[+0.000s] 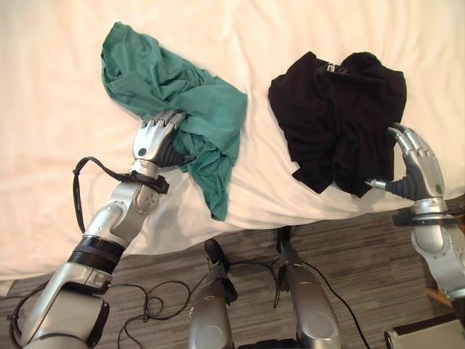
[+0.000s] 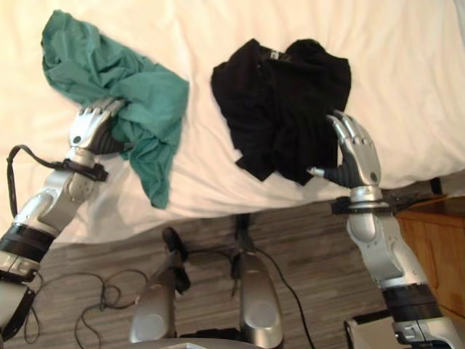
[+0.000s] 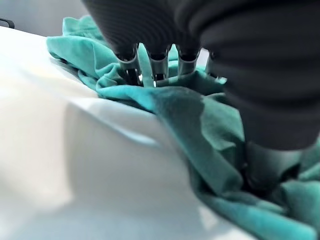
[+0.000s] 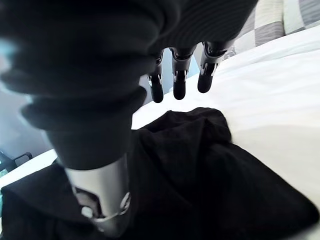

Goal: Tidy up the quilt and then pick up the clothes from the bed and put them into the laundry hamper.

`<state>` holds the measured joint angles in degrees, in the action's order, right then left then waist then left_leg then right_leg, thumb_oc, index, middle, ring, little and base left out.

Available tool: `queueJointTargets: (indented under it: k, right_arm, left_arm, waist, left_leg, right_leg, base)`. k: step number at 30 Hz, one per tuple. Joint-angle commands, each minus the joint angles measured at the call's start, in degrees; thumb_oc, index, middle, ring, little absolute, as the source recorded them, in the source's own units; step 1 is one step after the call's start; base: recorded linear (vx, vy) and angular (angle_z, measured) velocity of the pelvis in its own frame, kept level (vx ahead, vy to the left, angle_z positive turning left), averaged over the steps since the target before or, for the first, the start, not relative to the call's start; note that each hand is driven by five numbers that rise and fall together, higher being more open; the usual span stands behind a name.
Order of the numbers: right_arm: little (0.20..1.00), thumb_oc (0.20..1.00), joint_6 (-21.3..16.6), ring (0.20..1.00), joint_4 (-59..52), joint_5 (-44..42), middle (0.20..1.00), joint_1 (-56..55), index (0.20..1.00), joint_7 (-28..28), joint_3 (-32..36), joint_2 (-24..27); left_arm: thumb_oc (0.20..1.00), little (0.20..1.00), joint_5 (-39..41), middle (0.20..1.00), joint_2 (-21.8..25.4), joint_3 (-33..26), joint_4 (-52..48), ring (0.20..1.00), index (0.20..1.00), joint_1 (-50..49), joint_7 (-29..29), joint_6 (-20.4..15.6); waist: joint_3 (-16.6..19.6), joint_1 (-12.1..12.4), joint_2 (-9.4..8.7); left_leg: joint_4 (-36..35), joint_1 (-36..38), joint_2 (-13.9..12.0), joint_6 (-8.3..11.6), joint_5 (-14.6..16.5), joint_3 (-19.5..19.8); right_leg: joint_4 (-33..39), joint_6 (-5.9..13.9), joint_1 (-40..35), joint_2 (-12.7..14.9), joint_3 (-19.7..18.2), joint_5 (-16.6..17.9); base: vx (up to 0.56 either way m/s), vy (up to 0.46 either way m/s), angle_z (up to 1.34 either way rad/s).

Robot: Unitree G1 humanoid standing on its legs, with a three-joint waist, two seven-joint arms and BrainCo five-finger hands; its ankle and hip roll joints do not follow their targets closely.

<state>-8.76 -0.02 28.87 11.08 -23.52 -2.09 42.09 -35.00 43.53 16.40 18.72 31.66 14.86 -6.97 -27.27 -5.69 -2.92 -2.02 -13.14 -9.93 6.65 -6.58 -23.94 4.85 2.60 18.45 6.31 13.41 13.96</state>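
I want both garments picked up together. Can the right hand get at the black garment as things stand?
Probably yes. The right hand hovers open at the near edge of the black garment, with nothing between them; the left hand is busy in the green garment.

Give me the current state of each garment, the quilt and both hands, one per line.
green garment: crumpled on the quilt, left hand on it.
black garment: bunched on the quilt, near the bed edge.
quilt: spread out, lightly creased.
left hand: fingertips buried in the green garment.
right hand: open, above the black garment's edge.
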Motion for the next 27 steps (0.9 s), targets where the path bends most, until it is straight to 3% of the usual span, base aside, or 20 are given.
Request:
queueJointTargets:
  k: [1, 3, 5, 7, 10, 15, 16, 22, 23, 24, 27]
  right_arm:
    - [1.000, 1.000, -1.1, 1.000, -2.0, 1.7, 1.000, 4.8, 1.000, -3.0, 0.0, 4.4]
    - [1.000, 1.000, -1.2, 1.000, -1.3, 1.5, 1.000, 5.9, 1.000, -3.0, -1.3, 4.2]
    - [1.000, 1.000, -1.2, 1.000, 1.0, -0.2, 1.000, 8.1, 1.000, -2.5, -3.6, 3.0]
    - [1.000, 1.000, -1.1, 1.000, 2.4, -0.9, 1.000, 9.2, 1.000, -2.5, -5.0, 2.5]
    - [1.000, 1.000, -0.3, 1.000, 6.6, -2.3, 1.000, 9.4, 1.000, -2.1, -5.7, 2.8]
    - [1.000, 1.000, 1.9, 1.000, 15.3, -5.1, 1.000, 11.2, 1.000, 1.1, -6.0, 6.2]
    - [1.000, 1.000, 1.7, 1.000, 15.6, -5.2, 1.000, 11.5, 1.000, 1.0, -6.3, 6.2]
    - [1.000, 1.000, 3.4, 1.000, 31.8, -19.5, 1.000, 14.4, 1.000, 6.0, -7.1, 7.3]
    - [0.746, 0.746, 3.5, 0.746, 35.4, -22.7, 0.746, 15.1, 0.746, 7.5, -7.7, 6.5]
    - [0.200, 0.200, 3.4, 0.200, 35.6, -22.8, 0.200, 15.3, 0.200, 7.5, -7.9, 6.5]
    - [0.200, 0.200, 3.8, 0.200, 38.5, -23.6, 0.200, 14.9, 0.200, 10.0, -9.4, 5.1]
  left_arm:
    - [0.200, 0.200, 2.5, 0.200, -2.0, 2.3, -0.3, 0.200, 0.200, 1.7, 0.8, -2.2]
    - [0.200, 0.200, 4.9, 0.200, -2.4, 1.4, -2.4, 0.200, 0.200, -0.1, 0.3, -3.5]
    - [0.200, 0.200, 13.3, 0.200, -5.5, -1.6, -6.2, 0.200, 0.200, -6.3, 0.2, -6.5]
    - [0.200, 0.200, 18.4, 0.200, -7.5, -4.6, -9.0, 0.200, 0.200, -12.8, -0.2, -8.4]
    - [0.200, 0.200, 29.4, 0.200, -10.5, -10.6, -10.3, 0.200, 0.200, -26.3, -1.3, -10.5]
    - [0.200, 0.200, 34.8, 0.200, -8.7, -16.3, -7.7, 0.200, 0.200, -37.6, -4.7, -10.7]
    - [0.200, 0.200, 35.0, 0.200, -8.7, -16.5, -7.9, 0.200, 0.200, -37.9, -4.9, -10.7]
    - [0.200, 0.200, 48.8, 0.200, -10.3, -20.8, -6.8, 0.200, 0.200, -44.0, -11.7, -11.5]
    - [0.200, 0.200, 50.6, 0.200, -11.0, -20.1, -6.3, 0.200, 0.200, -44.1, -13.1, -11.3]
    - [0.200, 0.200, 50.6, 0.200, -11.0, -20.1, -6.2, 0.200, 0.200, -44.0, -13.1, -11.4]
    - [0.200, 0.200, 51.0, 0.200, -11.4, -18.1, -6.1, 0.200, 0.200, -43.5, -15.1, -10.9]
  waist:
    - [3.3, -0.2, 2.05]
    - [3.3, 0.1, 2.23]
    - [3.5, 1.9, 2.47]
    - [3.2, 2.8, 2.82]
    - [3.7, 5.1, 4.19]
    - [2.8, 8.7, 6.83]
    - [2.5, 8.6, 6.88]
    - [1.9, 11.7, 9.31]
    - [2.5, 12.7, 9.40]
    - [2.5, 12.6, 9.41]
    - [3.5, 13.5, 8.70]
  left_leg:
    - [-2.6, -1.8, -4.1, 4.22, -2.3, 0.4]
    - [-2.7, -1.0, -4.2, 4.29, -2.1, 0.7]
    - [-2.8, 0.7, -4.0, 4.30, -1.7, 1.4]
    - [-2.9, 1.4, -3.6, 3.71, -2.6, 1.0]
    - [-3.0, 3.6, -2.4, 3.88, -1.0, 3.3]
    - [-3.0, 4.2, -0.4, 3.41, -0.9, 5.2]
    - [-3.0, 3.7, -0.4, 2.85, -2.0, 4.6]
    - [-3.0, 2.0, 0.5, 3.50, -1.5, 8.1]
    - [-3.0, 1.7, 0.7, 3.44, -1.5, 8.7]
    - [-3.0, 1.7, 0.7, 3.44, -1.5, 8.8]
    - [-3.0, 1.8, 0.9, 3.16, -1.2, 9.6]
  right_leg:
    - [-7.5, 7.77, 0.9, 4.4, 2.2, -12.3]
    - [-7.3, 7.60, 0.0, 4.3, 2.3, -12.4]
    - [-6.6, 7.14, -2.2, 4.2, 2.6, -12.6]
    - [-6.2, 6.27, -3.3, 4.2, 3.8, -11.8]
    - [-5.5, 6.34, -6.7, 4.4, 4.4, -12.9]
    - [-6.1, 6.46, -8.2, 5.4, 5.7, -13.3]
    - [-6.2, 5.96, -7.7, 5.5, 6.4, -12.3]
    - [-5.8, 6.75, -8.7, 6.9, 9.1, -13.1]
    - [-5.3, 6.86, -9.2, 7.0, 9.7, -13.0]
    - [-5.3, 6.87, -9.2, 7.0, 9.7, -12.9]
    - [-5.0, 6.93, -10.0, 7.0, 10.4, -12.9]
  base:
    - [0.02, -0.014, 0.06]
    - [0.03, -0.022, 0.04]
    - [0.05, -0.055, 0.04]
    - [0.00, -0.062, -0.03]
    - [0.04, -0.079, 0.25]
    - [0.03, -0.039, 0.35]
    - [0.00, -0.018, 0.30]
    - [-0.01, -0.046, 0.44]
    - [0.01, 0.015, 0.47]
    - [0.01, 0.020, 0.52]
    - [0.01, 0.021, 0.25]
